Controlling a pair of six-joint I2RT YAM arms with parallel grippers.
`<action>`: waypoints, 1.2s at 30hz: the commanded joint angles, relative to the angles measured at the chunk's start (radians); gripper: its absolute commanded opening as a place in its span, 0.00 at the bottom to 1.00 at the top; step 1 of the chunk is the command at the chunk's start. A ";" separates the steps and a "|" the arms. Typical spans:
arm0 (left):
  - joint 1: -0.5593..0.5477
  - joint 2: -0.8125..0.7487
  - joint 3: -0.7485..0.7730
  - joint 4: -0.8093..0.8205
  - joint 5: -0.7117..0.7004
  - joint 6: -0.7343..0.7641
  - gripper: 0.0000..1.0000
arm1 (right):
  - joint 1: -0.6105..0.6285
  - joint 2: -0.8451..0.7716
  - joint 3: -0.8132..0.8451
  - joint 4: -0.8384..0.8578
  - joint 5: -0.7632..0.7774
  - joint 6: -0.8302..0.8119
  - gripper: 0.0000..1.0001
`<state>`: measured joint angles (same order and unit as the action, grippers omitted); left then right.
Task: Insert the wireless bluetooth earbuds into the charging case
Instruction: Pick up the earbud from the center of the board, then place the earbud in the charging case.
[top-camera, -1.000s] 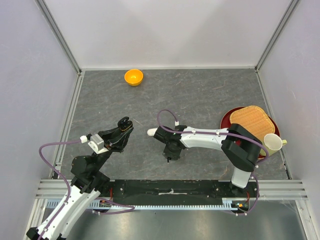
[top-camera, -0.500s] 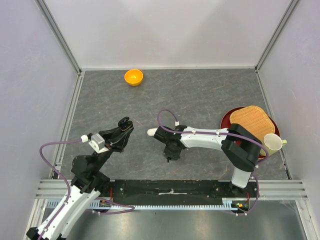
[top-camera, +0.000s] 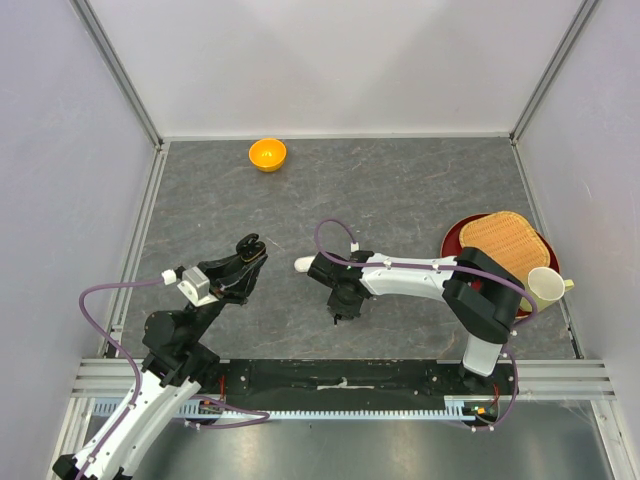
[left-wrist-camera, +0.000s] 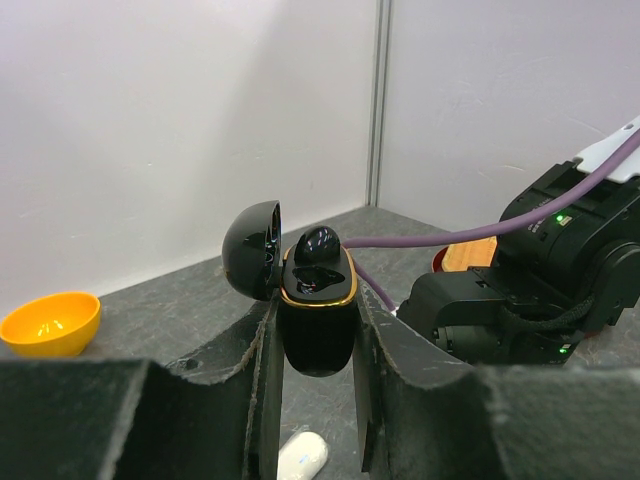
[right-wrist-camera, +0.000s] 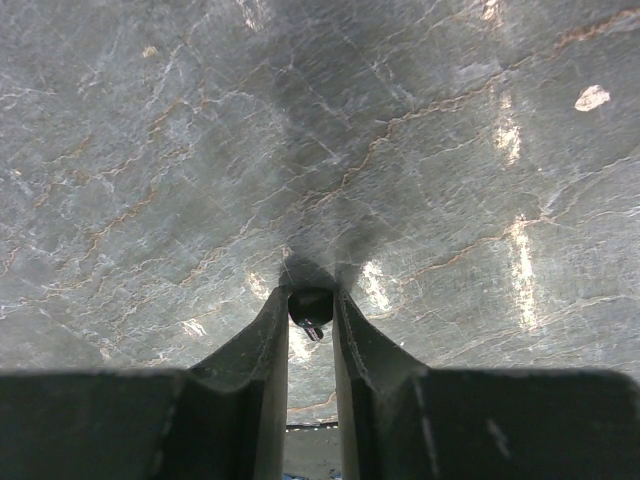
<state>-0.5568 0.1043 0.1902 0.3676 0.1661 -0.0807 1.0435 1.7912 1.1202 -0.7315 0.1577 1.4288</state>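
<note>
Closed in by plain pale walls (top-camera: 330, 60) at the back, left and right, joined at the far corners by slim metal posts (top-camera: 118, 70). Floored with a dark grey stone-patterned table top (top-camera: 400, 190), veined in white and brown, glossy enough to throw back pale patches of light (right-wrist-camera: 508, 140). Edged with metal rails (top-camera: 137, 240) at the left and near sides.

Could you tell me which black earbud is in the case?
The glossy black earbud seated in the open black case in the left gripper; the other earbud sits in the right gripper.
</note>
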 joint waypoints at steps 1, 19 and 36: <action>0.000 0.006 0.017 0.016 -0.011 -0.002 0.02 | -0.002 0.001 0.006 -0.020 0.028 0.002 0.19; 0.000 0.074 0.009 0.056 0.010 -0.007 0.02 | 0.039 -0.453 -0.149 0.282 0.486 -0.073 0.00; 0.000 0.172 0.003 0.172 0.101 0.012 0.02 | 0.095 -0.694 -0.267 0.971 0.597 -0.484 0.00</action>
<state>-0.5568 0.2554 0.1894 0.4503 0.2317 -0.0807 1.1305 1.1255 0.8566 0.0292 0.7582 1.0668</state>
